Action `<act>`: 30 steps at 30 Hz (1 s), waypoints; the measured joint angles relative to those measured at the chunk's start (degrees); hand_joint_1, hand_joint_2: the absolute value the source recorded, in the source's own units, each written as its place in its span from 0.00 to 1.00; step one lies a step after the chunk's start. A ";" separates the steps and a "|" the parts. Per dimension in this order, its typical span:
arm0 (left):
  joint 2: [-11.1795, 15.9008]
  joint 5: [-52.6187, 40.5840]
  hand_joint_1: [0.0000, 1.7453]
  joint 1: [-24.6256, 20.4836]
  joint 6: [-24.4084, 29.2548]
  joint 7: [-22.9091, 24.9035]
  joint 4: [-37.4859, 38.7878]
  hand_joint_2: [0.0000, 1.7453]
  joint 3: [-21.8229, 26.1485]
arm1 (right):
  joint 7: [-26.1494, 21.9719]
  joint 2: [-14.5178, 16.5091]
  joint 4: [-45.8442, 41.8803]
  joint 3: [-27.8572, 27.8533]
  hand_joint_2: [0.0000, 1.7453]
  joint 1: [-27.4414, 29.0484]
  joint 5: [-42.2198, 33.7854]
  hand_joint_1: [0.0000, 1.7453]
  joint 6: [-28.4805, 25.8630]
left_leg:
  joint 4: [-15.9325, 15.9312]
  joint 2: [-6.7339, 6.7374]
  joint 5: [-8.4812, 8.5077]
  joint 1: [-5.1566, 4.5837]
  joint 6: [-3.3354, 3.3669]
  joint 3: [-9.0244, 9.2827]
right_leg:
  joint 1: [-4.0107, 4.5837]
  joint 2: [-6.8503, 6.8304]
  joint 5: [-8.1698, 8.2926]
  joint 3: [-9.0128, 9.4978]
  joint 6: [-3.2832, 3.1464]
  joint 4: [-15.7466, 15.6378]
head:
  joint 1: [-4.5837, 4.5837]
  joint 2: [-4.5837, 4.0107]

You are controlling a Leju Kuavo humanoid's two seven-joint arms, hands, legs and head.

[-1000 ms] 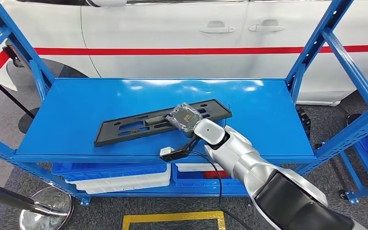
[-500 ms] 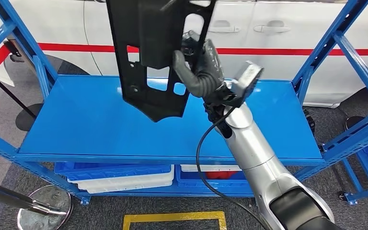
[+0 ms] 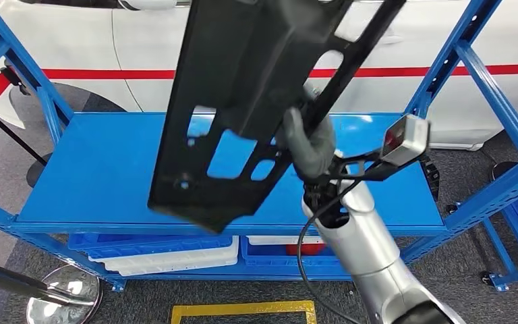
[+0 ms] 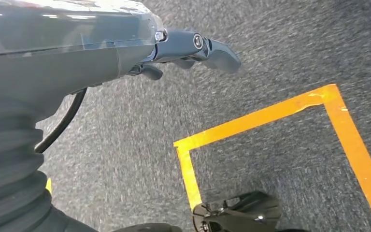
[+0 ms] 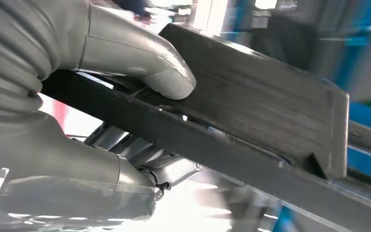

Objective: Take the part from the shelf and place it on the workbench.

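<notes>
A long black plastic part (image 3: 243,101) with several cut-outs hangs in the air close to the head camera, above the blue shelf (image 3: 108,175). My right hand (image 3: 308,143) grips it at its edge, arm raised from below. In the right wrist view the thumb (image 5: 140,58) presses on the part's flat face (image 5: 251,101) and darker fingers curl under its rail. My left hand (image 4: 183,48) hangs beside my body over the grey floor, fingers loosely extended and holding nothing.
The blue shelf's deck is bare beneath the part. Blue uprights (image 3: 458,61) flank it on both sides. White and blue bins (image 3: 168,253) sit on the lower level. A white car (image 3: 81,40) with a red stripe stands behind. Yellow floor tape (image 4: 251,125) marks the carpet.
My right hand has lifted the part off the shelf deck and carried it up and toward the camera; it now looms larger and lower than half a second ago.
</notes>
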 joint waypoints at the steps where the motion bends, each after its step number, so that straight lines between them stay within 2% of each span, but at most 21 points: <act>1: 0.00 0.22 0.00 0.06 -0.21 0.34 0.01 1.00 0.25 | -0.29 -0.32 -0.47 0.58 1.00 1.54 0.53 1.00 -0.03 | -1.43 0.00 1.32 -0.03 0.14 0.64 | 0.11 0.05 -0.08 -0.01 -0.03 0.17 | 0.00 0.00; 3: 0.01 0.91 0.00 0.00 -1.05 1.93 0.00 1.00 0.67 | -0.60 -0.85 -1.61 1.54 1.00 4.01 1.35 1.00 -0.61 | -8.56 0.00 4.96 -0.17 0.65 4.10 | 0.22 0.12 -0.28 -0.05 0.04 0.61 | 0.00 0.00; 4: 0.01 1.40 0.00 -0.08 -1.63 3.00 0.00 1.00 1.05 | -0.53 -1.10 -2.17 2.00 1.00 4.88 1.60 1.00 -1.07 | -12.06 -0.01 6.27 -0.31 0.89 5.77 | 0.34 0.16 -0.37 -0.20 0.17 0.96 | 0.00 0.00; 5: 0.01 1.95 0.00 -0.17 -2.19 3.96 0.00 1.00 1.48 | -0.21 -1.31 -2.52 2.40 1.00 5.36 1.78 1.00 -1.56 | -14.12 -0.02 6.83 -0.42 1.08 6.74 | 0.40 0.20 -0.39 -0.41 0.34 1.21 | -0.01 0.00; 9: -0.03 3.18 0.00 -0.12 -4.27 5.87 0.01 1.00 3.17 | 1.29 -2.59 -3.25 3.29 1.00 6.23 1.69 1.00 -3.41 | -15.44 -0.11 7.68 -0.56 1.98 6.91 | 0.38 0.28 -0.27 -0.91 1.37 1.51 | 0.00 0.00; 10: -0.05 3.23 0.00 -0.09 -4.53 5.99 0.01 1.00 3.35 | 1.36 -2.94 -3.41 3.32 1.00 6.36 1.57 1.00 -3.77 | -15.74 -0.07 8.06 -0.43 2.28 6.80 | 0.34 0.29 -1.18 -1.18 1.70 2.19 | 0.00 0.00; 11: -0.09 3.09 0.00 -0.07 -4.67 6.14 0.01 1.00 3.44 | 1.36 -3.23 -3.54 3.34 1.00 6.45 1.50 1.00 -4.08 | -16.03 0.00 8.47 -0.28 2.53 6.60 | 0.26 0.30 -2.88 -1.81 2.03 3.95 | 0.01 0.00; 14: -0.16 2.56 0.00 -0.01 -4.77 6.99 0.01 1.00 3.54 | 1.29 -3.77 -4.06 3.34 1.00 7.18 1.57 1.00 -5.20 | -16.19 0.11 9.49 -0.21 2.74 5.43 | -0.39 0.28 -9.59 -5.18 2.83 14.23 | 0.01 0.00; 15: -0.19 2.42 0.00 0.08 -4.79 7.25 0.01 1.00 3.58 | 1.29 -3.87 -4.21 3.34 1.00 7.55 1.65 1.00 -5.47 | -16.18 0.13 9.88 -0.20 2.69 4.91 | -0.56 0.27 -10.50 -5.60 2.97 16.47 | 0.00 0.00; 16: -0.21 2.31 0.00 0.16 -4.81 7.45 0.02 1.00 3.63 | 1.30 -3.94 -4.34 3.34 1.00 7.85 1.71 1.00 -5.64 | -16.18 0.14 10.30 -0.20 2.62 4.37 | -0.70 0.27 -10.33 -5.01 3.05 16.62 | 0.00 0.00; 17: -0.25 2.23 0.00 0.22 -4.83 7.58 0.02 1.00 3.70 | 1.32 -4.00 -4.46 3.34 1.00 8.04 1.76 1.00 -5.71 | -16.17 0.12 10.75 -0.18 2.51 3.81 | -0.80 0.26 -9.28 -3.28 3.07 14.60 | 0.00 0.00; 18: -0.29 2.21 0.00 0.23 -4.85 7.65 0.02 1.00 3.77 | 1.33 -4.04 -4.62 3.33 1.00 8.12 1.78 1.00 -5.75 | -16.17 0.09 11.22 -0.16 2.37 3.31 | -0.87 0.25 -7.84 -0.56 3.03 10.76 | 0.00 0.00; 20: -0.36 2.21 0.00 0.19 -4.85 7.74 0.01 1.00 3.91 | 1.32 -4.06 -5.08 3.33 1.00 8.15 1.79 1.00 -5.84 | -16.23 -0.03 12.13 -0.19 1.88 2.69 | -0.71 0.35 -6.10 4.53 2.76 2.91 | 0.00 0.00; 21: -0.37 2.22 0.00 0.18 -4.84 7.76 0.01 1.00 3.99 | 1.32 -4.08 -5.26 3.31 1.00 8.12 1.79 1.00 -5.89 | -16.31 -0.08 12.54 -0.20 1.54 2.63 | -0.54 0.43 -5.78 5.90 2.51 0.70 | 0.00 0.00; 22: -0.39 2.26 0.00 0.19 -4.81 7.78 0.02 1.00 4.09 | 1.32 -4.10 -5.37 3.30 1.00 8.08 1.79 1.00 -5.91 | -16.45 -0.11 12.97 -0.20 1.16 2.66 | -0.33 0.52 -5.67 6.27 2.22 -0.09 | 0.00 0.00; 24: -0.44 2.29 0.00 0.28 -4.71 7.80 0.02 1.00 4.32 | 1.37 -4.12 -5.37 3.27 1.00 7.93 1.79 1.00 -5.93 | -16.72 -0.13 13.58 -0.14 0.41 2.62 | -0.23 0.47 -4.68 5.83 1.42 -0.20 | 0.01 0.00; 25: -0.46 2.28 0.00 0.32 -4.65 7.80 0.01 1.00 4.40 | 1.41 -4.11 -5.35 3.26 1.00 7.84 1.79 1.00 -5.94 | -16.28 -0.10 12.86 -0.10 0.17 2.23 | -0.28 0.35 -4.05 5.37 0.92 -0.30 | 0.01 0.00; 26: -0.48 2.23 0.00 0.34 -4.61 7.79 0.01 1.00 4.43 | 1.45 -4.09 -5.32 3.24 1.00 7.77 1.79 1.00 -5.97 | -14.98 -0.06 11.13 -0.09 0.01 1.62 | -0.38 0.21 -3.35 4.82 0.42 -0.48 | 0.01 0.00; 27: -0.49 2.14 0.00 0.32 -4.58 7.78 0.01 1.00 4.44 | 1.46 -4.06 -5.30 3.21 1.00 7.70 1.79 1.00 -6.06 | -12.42 0.01 8.38 -0.04 -0.06 0.75 | -0.42 0.05 -2.65 4.12 0.00 -0.57 | 0.01 0.00; 29: -0.50 2.00 0.00 0.19 -4.57 7.77 0.01 1.00 4.44 | 1.49 -4.05 -5.26 3.09 1.00 7.71 1.79 1.00 -6.24 | -4.74 0.07 2.67 -0.05 -0.22 -1.08 | -0.14 -0.13 -1.37 2.45 -0.46 -0.52 | 0.00 0.00; 30: -0.50 1.93 0.00 0.13 -4.59 7.77 0.01 1.00 4.44 | 1.50 -4.06 -5.25 3.04 1.00 7.76 1.79 1.00 -6.30 | -1.21 0.07 1.28 -0.05 -0.30 -1.47 | 0.03 -0.22 -0.72 1.56 -0.53 -0.47 | 0.00 0.00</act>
